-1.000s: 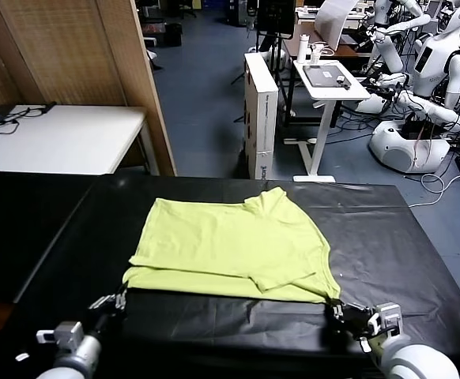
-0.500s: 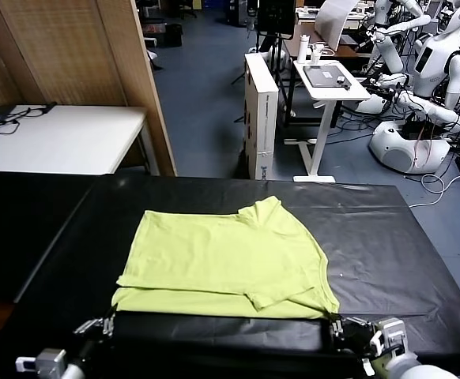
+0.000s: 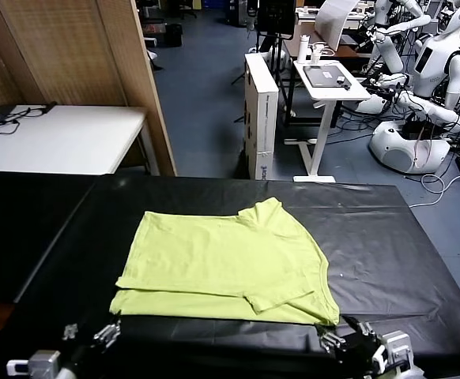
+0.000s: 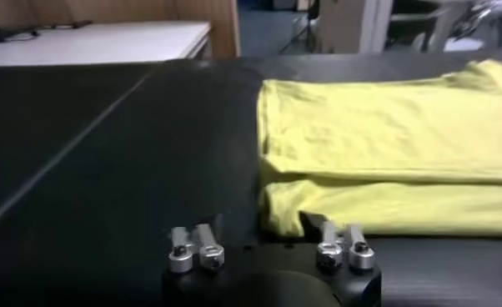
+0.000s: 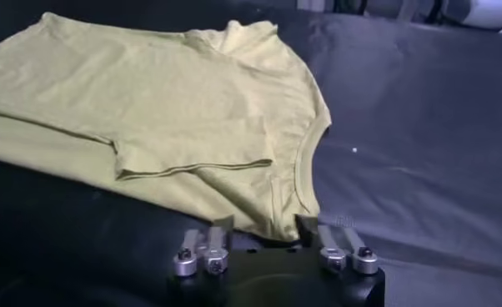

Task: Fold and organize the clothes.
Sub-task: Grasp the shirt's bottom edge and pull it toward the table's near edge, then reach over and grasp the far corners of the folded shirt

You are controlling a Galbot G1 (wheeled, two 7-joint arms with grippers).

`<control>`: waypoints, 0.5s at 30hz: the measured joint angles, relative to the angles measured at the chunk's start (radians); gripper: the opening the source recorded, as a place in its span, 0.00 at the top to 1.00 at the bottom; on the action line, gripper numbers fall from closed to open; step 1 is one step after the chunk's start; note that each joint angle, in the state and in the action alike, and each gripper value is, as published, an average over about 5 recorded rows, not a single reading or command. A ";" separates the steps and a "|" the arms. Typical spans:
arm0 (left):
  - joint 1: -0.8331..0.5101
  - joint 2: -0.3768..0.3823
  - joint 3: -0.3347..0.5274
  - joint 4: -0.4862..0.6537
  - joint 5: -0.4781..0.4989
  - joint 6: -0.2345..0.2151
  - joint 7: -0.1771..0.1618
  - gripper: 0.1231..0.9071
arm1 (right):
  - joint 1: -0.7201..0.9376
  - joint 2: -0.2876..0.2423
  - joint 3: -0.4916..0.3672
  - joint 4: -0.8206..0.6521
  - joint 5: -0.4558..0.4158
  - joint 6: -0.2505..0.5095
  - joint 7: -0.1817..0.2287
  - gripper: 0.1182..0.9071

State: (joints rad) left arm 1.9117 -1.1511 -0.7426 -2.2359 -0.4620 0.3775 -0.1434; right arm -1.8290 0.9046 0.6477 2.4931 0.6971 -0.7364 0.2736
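- Shirt [image 3: 226, 264] lies flat near the middle of the black table [image 3: 388, 237], already folded once — upper layer over lower, one sleeve tucked across the right side.
- Left gripper [image 4: 268, 244] sits at the near-left corner of the hem; fingers spread wide, holding nothing, the corner lying just in front of them.
- Right gripper [image 5: 268, 244] sits at the near-right corner by the collar side; fingers wide apart, empty, cloth edge between and just ahead of them.
- Fold looks partway done — at least one more fold likely needed.
- Risks from here:
  - Fingers so close to the hem could snag or drag cloth when pulling back, skewing the fold.
  - Near edge is uneven, lower layer sticks out past the upper; a regrasp may catch only one layer and open the fold.
  - Sleeve flap on the right is loose — may flip out.
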 joint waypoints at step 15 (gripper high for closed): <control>-0.242 0.039 -0.007 0.027 -0.113 0.106 0.041 0.00 | 0.529 -0.018 -0.171 -0.342 0.078 0.000 -0.014 0.00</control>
State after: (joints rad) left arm 1.6694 -1.1124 -0.7492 -2.2085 -0.5755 0.4839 -0.1027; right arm -1.2997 0.8868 0.4768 2.1515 0.7752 -0.7364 0.2597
